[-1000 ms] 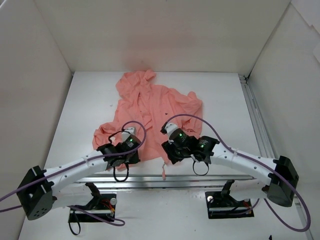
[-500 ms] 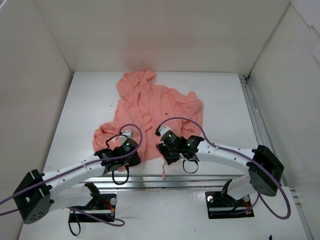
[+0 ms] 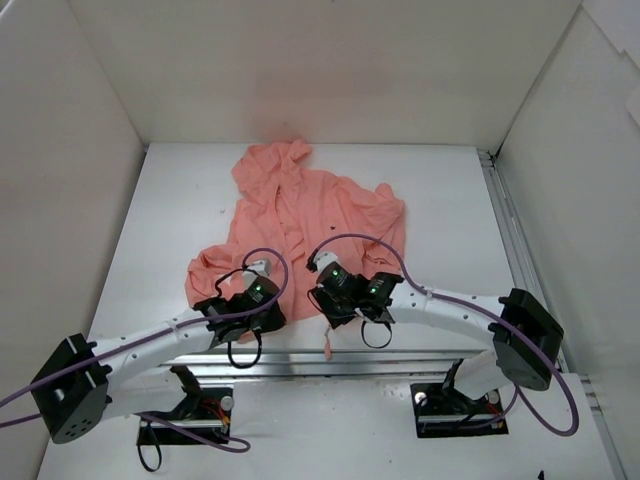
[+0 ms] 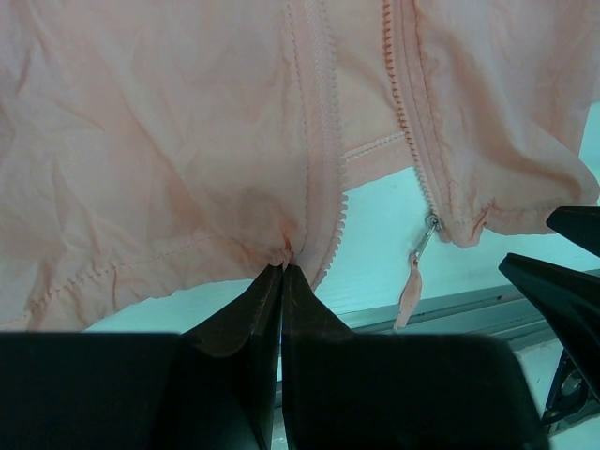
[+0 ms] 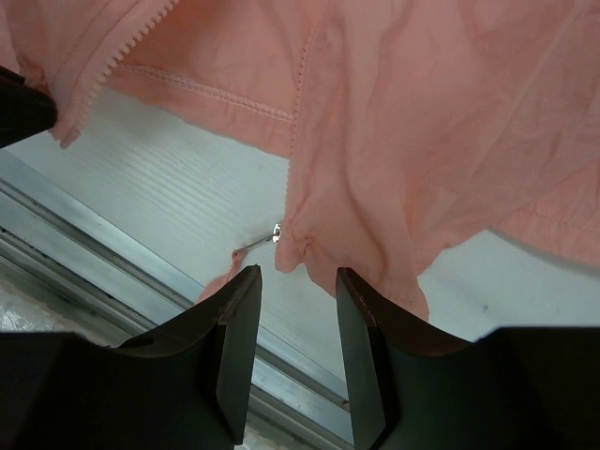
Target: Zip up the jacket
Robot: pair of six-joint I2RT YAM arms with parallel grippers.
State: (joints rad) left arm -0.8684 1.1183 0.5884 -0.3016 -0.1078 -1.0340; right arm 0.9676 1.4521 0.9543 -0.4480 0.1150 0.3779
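- Step in hand, by my judgement: securing the two lower ends of the open zip before they can be joined. No zipping is done; the two rows of teeth lie apart at the hem, with bare counter [image 3: 440, 200] showing between them.
- My left tool [image 4: 283, 272] is clenched on the jacket [image 3: 300, 215], pinching the hem at the bottom end of one row of teeth [image 4: 323, 141].
- My right tool [image 5: 298, 273] is released. Its fingers stand apart with nothing between them.
- The other front panel's lower corner lies just beyond the right tool's fingertips, in line with the gap. The slider [image 5: 277, 232] sits at that corner, and its pull tab [image 5: 220, 281] trails off toward the rail [image 5: 94, 253].
- Position of the jacket: it lies crumpled on the counter, hood toward the far wall and hem at the near edge beside the rail. Both tools are at the hem, near each other, one on each side of the opening.
- Next move, as I judge it: the right tool must advance a little and clamp the corner just beside the slider, not on the loose tab. The left-held end must then be brought across and seated in the slider.
- Risk noted: the fabric is thin and wrinkled, so the corner may fold or slip aside as the fingers come together.
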